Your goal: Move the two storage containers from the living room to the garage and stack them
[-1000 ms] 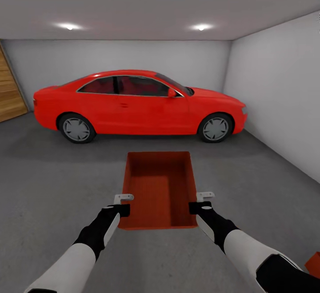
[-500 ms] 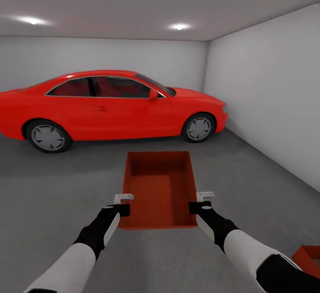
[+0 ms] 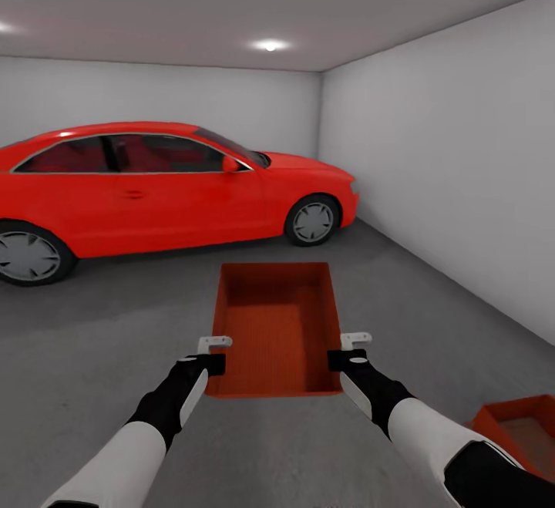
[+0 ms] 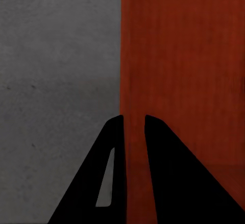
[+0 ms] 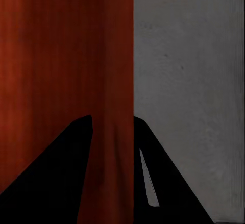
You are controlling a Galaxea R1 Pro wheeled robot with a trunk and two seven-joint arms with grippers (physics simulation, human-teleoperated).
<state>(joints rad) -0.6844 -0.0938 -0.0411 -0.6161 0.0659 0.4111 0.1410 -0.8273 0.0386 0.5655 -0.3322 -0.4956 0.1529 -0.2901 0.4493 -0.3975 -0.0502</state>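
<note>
A two-armed robot carries an orange-red bin [image 3: 279, 329] through the garage, holding it level and open side up above the grey concrete floor [image 3: 92, 338], in front of its trunk. The left gripper [image 3: 213, 355] and the right gripper [image 3: 348, 352] each pinch a long side wall near the bin's near end, a matched hold that likely keeps the load from tipping. In the wrist views, each pair of dark fingers [image 4: 84, 183] is closed down to the thickness of the wall, one finger inside and one outside. The second bin [image 3: 520, 432] sits on the floor at the robot's right (partly cut off by the frame), apparently the base for the stack. A red car [image 3: 154, 184] is parked ahead.
</note>
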